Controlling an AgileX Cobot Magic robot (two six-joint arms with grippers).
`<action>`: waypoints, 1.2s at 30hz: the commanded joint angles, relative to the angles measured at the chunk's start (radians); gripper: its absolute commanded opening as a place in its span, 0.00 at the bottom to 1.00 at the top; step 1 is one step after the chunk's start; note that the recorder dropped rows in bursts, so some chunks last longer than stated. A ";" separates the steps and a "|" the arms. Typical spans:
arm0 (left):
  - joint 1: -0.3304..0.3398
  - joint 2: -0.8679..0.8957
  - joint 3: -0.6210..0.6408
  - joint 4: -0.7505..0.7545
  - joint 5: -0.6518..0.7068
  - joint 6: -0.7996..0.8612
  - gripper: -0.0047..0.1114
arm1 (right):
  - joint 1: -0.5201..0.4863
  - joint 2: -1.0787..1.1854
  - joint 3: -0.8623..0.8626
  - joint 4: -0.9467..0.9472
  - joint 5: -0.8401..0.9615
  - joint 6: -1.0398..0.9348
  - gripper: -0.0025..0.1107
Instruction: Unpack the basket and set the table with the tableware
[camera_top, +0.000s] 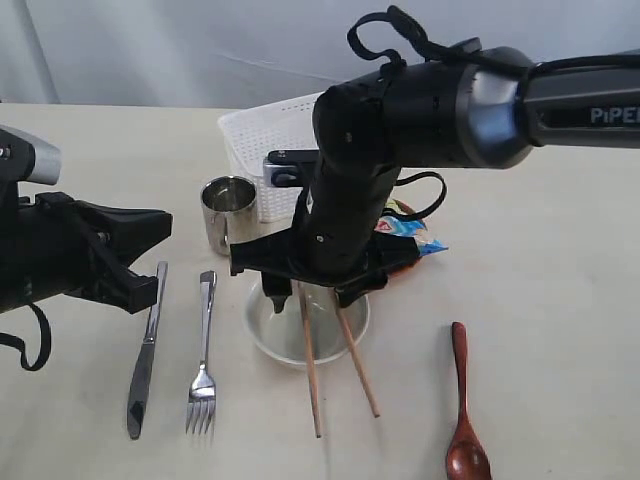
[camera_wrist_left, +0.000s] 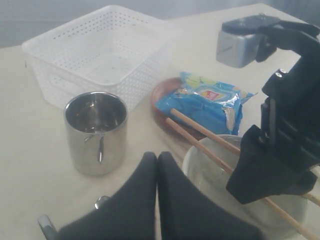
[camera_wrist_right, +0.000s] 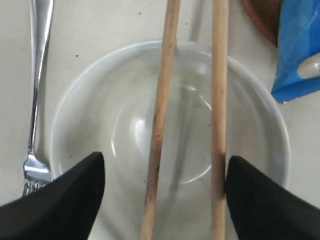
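Finding: your right fingers (camera_wrist_right: 75, 200) stand spread wide above the cream round bowl (camera_top: 258, 338), one on each side of the two wooden chopsticks (camera_wrist_right: 161, 100), and pinch nothing. The sticks lean across the bowl's rim with their near ends above the pale beige table (camera_top: 560, 330). Their long axis runs through the gap. Your left fingers (camera_wrist_left: 145, 200) are pressed together, well apart from the sticks. The steel fork (camera_top: 203, 360) lies just beside the bowl. Bare table lies between the sticks and the dark wooden spoon (camera_top: 465, 430).
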 joint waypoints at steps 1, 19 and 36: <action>0.003 -0.006 0.004 -0.007 -0.001 0.005 0.04 | 0.002 -0.002 -0.001 0.027 0.004 0.041 0.49; 0.003 -0.006 0.004 -0.007 -0.001 0.005 0.04 | 0.022 0.005 -0.001 0.019 0.002 0.120 0.40; 0.003 -0.006 0.004 -0.007 -0.001 0.005 0.04 | 0.015 -0.115 -0.085 -0.089 0.082 0.073 0.40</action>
